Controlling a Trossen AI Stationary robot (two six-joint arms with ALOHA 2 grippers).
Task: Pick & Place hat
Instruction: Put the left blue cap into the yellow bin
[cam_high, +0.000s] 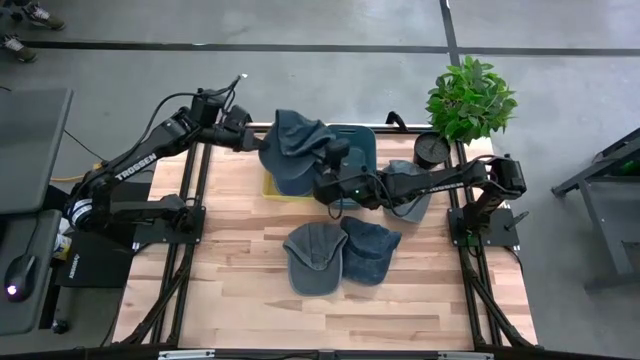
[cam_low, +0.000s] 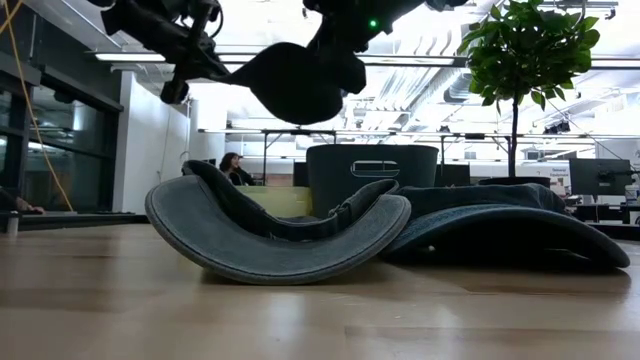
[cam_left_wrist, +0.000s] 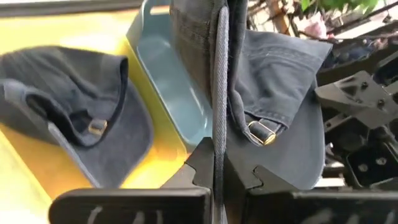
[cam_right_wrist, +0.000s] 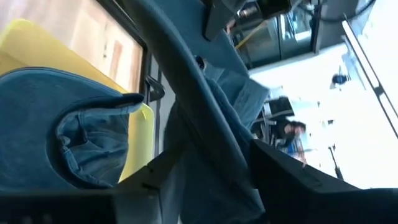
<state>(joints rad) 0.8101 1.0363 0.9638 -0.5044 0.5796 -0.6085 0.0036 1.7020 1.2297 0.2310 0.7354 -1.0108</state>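
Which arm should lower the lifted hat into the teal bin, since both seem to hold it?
Probably the left. The left gripper clamps the hat by its edge, hanging over the yellow bin. The right gripper is already opening to let it go.

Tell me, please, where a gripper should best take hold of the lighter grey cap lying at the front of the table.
I would grip the grey cap by its brim, coming straight down from above. It lies upside down, hollow facing up, with the brim toward the table's front edge, clear of the darker cap touching its crown side. The brim is stiff and thin, so closing fingers should hold it firmly.
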